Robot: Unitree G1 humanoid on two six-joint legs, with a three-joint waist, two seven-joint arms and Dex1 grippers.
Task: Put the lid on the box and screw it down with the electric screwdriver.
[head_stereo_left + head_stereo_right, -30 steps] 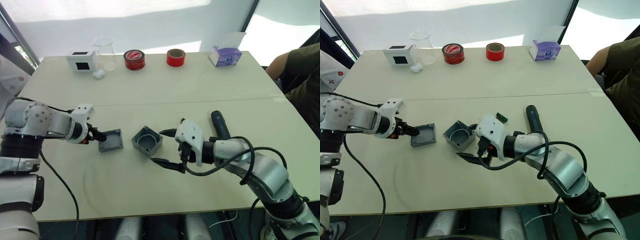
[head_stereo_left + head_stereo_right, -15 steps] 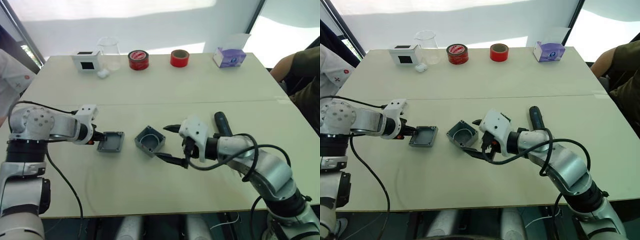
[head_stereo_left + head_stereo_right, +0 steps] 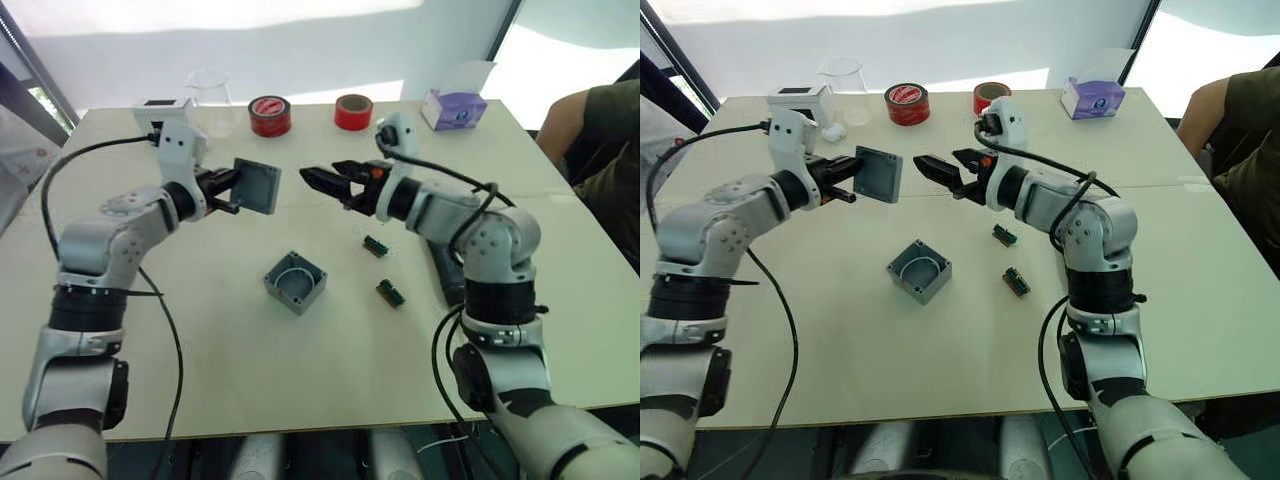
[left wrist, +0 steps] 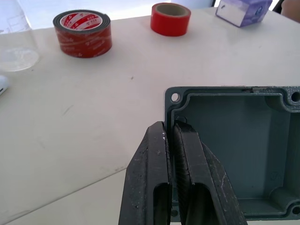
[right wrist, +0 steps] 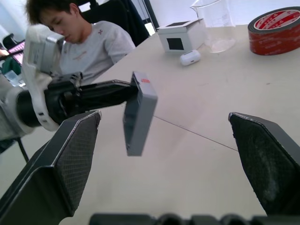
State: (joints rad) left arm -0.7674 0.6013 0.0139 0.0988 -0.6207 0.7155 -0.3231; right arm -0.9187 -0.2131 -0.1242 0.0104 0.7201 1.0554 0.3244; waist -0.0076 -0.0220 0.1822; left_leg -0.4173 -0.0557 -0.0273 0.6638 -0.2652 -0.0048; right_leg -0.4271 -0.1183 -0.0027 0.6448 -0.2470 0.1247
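1. We are seeing the lid (image 3: 257,186) held up in the air above the table (image 3: 300,380), standing on edge with its flat back turned toward the far side and its hollow inner side toward the left arm.
2. The left hand (image 4: 169,140) is clenching the lid's rim, its two black fingers (image 4: 150,178) pressed nearly together over one edge beside a corner hole.
3. A small red mark is showing on the lid's upper edge in the right wrist view.
4. The right hand (image 3: 325,180) is hovering in the air just beside the lid, facing it, with its fingers spread wide and nothing between them; it is touching nothing.
5. The box (image 3: 295,283) is sitting on the table near its middle, open side up, turned cornerwise to the table edges, below and apart from both hands.
6. The electric screwdriver (image 3: 447,275) is lying on the table toward the right edge, partly hidden behind the right arm, its long axis running from the far side toward the near edge.
7. Two small green parts (image 3: 376,246) are lying on the table between the box and the screwdriver.
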